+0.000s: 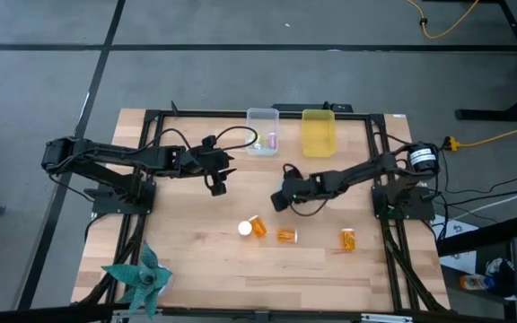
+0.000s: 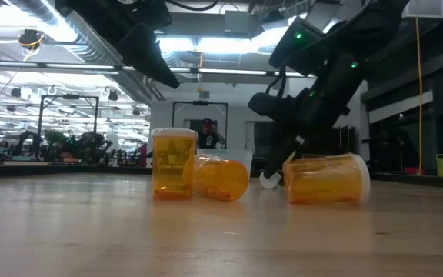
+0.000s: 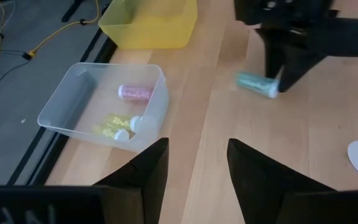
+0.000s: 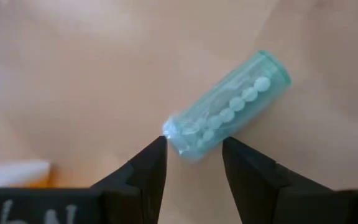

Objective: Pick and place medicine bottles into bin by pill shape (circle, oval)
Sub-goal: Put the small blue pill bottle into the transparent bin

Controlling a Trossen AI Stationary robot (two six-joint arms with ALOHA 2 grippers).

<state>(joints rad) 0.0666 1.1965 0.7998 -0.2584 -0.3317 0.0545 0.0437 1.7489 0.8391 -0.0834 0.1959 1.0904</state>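
Observation:
A teal vial with small round pills lies on its side on the wooden table; it also shows in the left wrist view. My right gripper is open and low over the table, its fingertips standing on either side of the vial's near end. My left gripper is open and empty above the table, near the clear bin. Four amber bottles are nearer the front: one standing with a white cap, one lying beside it, one in the middle, one to the right.
A clear bin at the far edge holds a pink vial and two yellow-green vials. A yellow bin stands to its right. A teal paper pinwheel sits at the near left corner.

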